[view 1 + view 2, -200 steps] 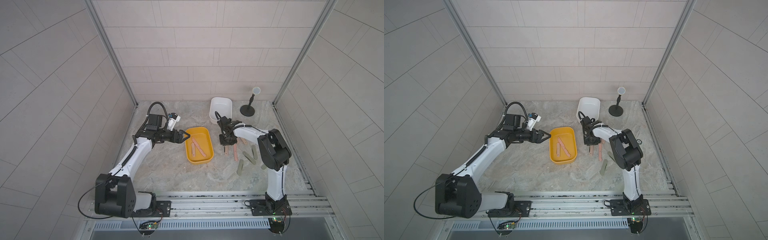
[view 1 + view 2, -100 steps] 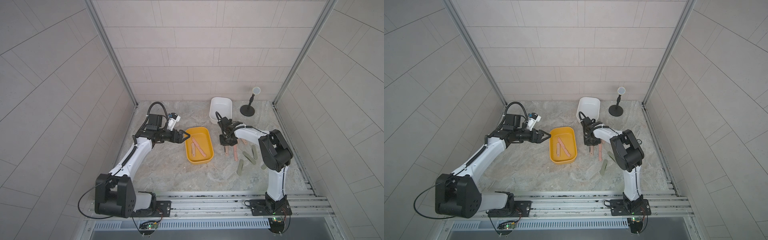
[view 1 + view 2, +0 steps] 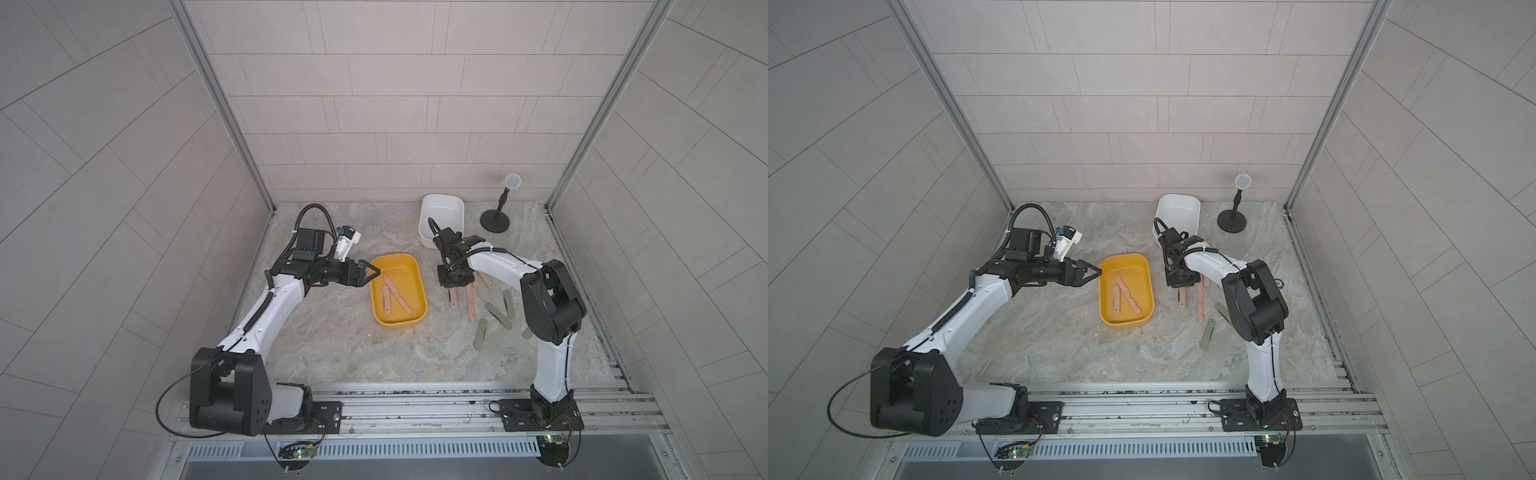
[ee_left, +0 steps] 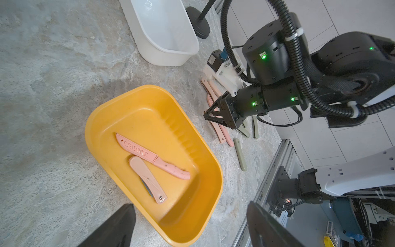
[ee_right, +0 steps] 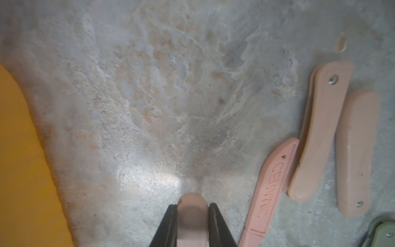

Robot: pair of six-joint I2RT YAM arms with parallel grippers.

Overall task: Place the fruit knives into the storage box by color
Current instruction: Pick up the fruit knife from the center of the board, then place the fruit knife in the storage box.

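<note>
Stone worktop (image 3: 332,353): a few loose pink knives (image 3: 471,305) and several green knives (image 3: 481,334) lie by the right arm.
Yellow tub (image 3: 409,282): two binned pink knives (image 3: 399,295); sorting barely started.
White tub (image 3: 441,216): empty; greens probably go here.
Left claw (image 3: 373,272): wide open, empty, at yellow tub's edge.
Right claw (image 5: 192,206): pinched shut on held pink knife (image 5: 192,197), low over worktop.
Change: arms and tub contents much as a second ago.
</note>
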